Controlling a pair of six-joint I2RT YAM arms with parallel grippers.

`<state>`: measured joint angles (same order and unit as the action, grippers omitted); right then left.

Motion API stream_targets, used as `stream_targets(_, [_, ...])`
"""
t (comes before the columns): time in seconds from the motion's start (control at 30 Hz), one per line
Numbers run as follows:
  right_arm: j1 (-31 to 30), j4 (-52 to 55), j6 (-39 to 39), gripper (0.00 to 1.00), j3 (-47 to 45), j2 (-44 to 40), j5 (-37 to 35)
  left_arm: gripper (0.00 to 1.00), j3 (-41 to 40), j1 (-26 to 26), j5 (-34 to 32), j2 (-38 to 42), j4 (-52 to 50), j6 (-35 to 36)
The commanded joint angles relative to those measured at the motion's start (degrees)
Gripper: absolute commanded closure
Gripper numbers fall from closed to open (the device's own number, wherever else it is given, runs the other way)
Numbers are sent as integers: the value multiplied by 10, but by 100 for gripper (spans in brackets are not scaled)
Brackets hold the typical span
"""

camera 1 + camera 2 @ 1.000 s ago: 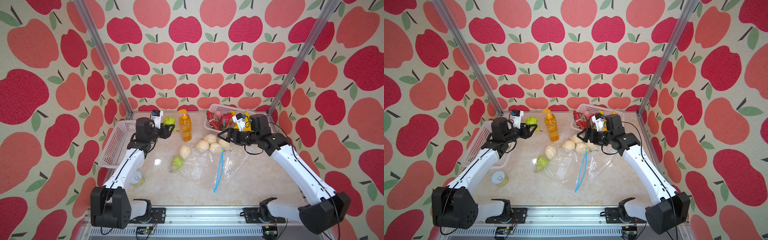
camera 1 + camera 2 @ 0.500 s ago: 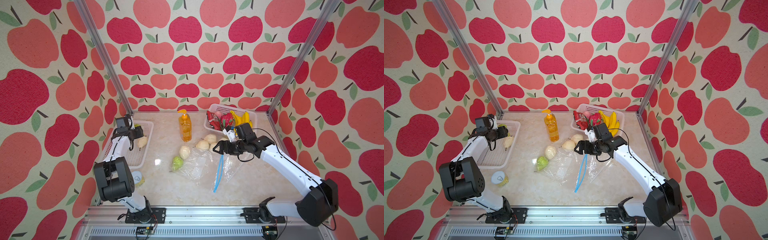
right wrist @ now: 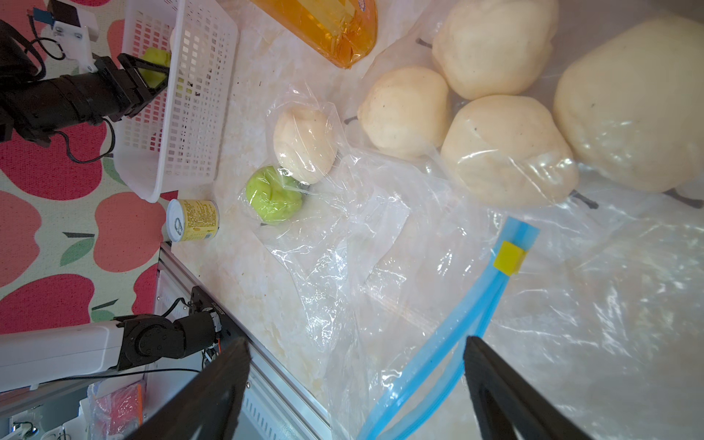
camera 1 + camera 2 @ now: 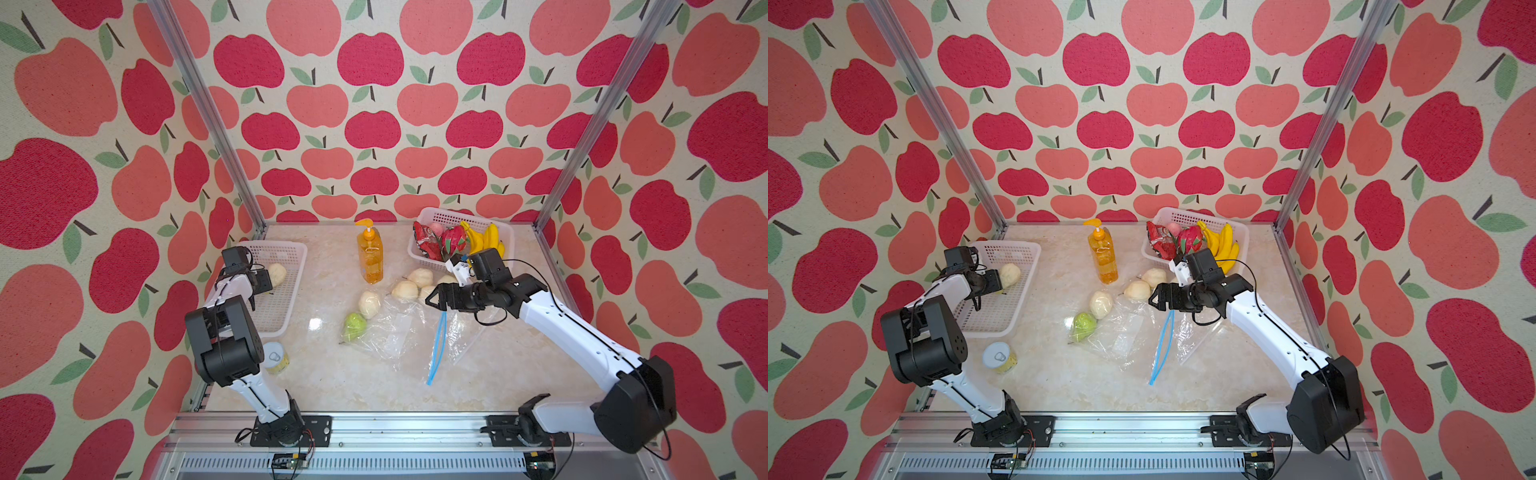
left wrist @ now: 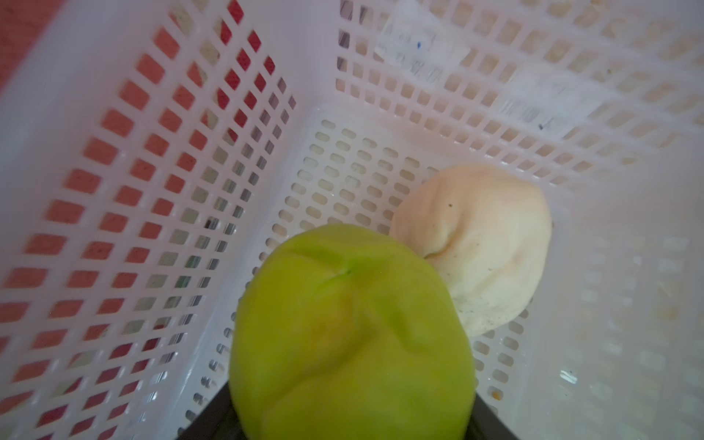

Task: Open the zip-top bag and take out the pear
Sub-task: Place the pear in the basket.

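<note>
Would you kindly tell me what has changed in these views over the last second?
The left end effector carried its green pear from beside the orange bottle leftward into the white basket, next to a pale pear, still gripping it. The open right end effector lowered toward the blue zip. The zip-top bag, tabletop pears and can stayed put.

Zip-top bag (image 3: 381, 247): clear thin plastic, crinkly, super glossy. Basket (image 5: 183, 198): white moulded plastic lattice, smooth. Green pear (image 5: 350, 335): matt skin, bit wrinkled. Tabletop (image 4: 332, 382): polished marble look, shiny. Can (image 3: 194, 221): metal lid. Walls (image 4: 62, 187): rough woven texture.
</note>
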<state>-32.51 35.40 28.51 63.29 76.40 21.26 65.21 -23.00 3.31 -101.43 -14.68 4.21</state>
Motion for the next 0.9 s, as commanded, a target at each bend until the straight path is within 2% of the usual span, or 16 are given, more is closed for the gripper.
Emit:
stream_targets(0.0, [-3, -5, -6, 9, -1, 5, 0, 25, 6, -4, -8, -16, -15, 1])
stream_targets(0.23, [-3, 0, 10, 9, -22, -14, -6, 12, 30, 7, 21, 26, -58, -2])
stream_targets(0.33, [-2, 8, 26, 11, -36, -34, -12, 8, 31, 55, 10, 78, -69, 16])
stream_targets(0.47, [6, 38, 37, 19, -57, -69, -4, 6, 45, 127, 26, 141, -109, 23])
stream_targets(0.57, [24, 49, 53, 32, -83, -106, 0, 10, 80, 165, 90, 156, -169, -22])
stream_targets(0.6, [31, 51, 57, 40, -91, -116, 5, 12, 92, 174, 115, 156, -188, -41])
stream_targets(0.67, [44, 51, 65, 63, -110, -136, 16, 16, 114, 211, 136, 151, -228, -68])
stream_targets(0.73, [47, 42, 76, 77, -127, -146, 25, 17, 116, 252, 142, 152, -248, -84])
stream_targets(0.87, [45, 13, 103, 83, -156, -145, 51, 18, 102, 323, 162, 157, -261, -94])
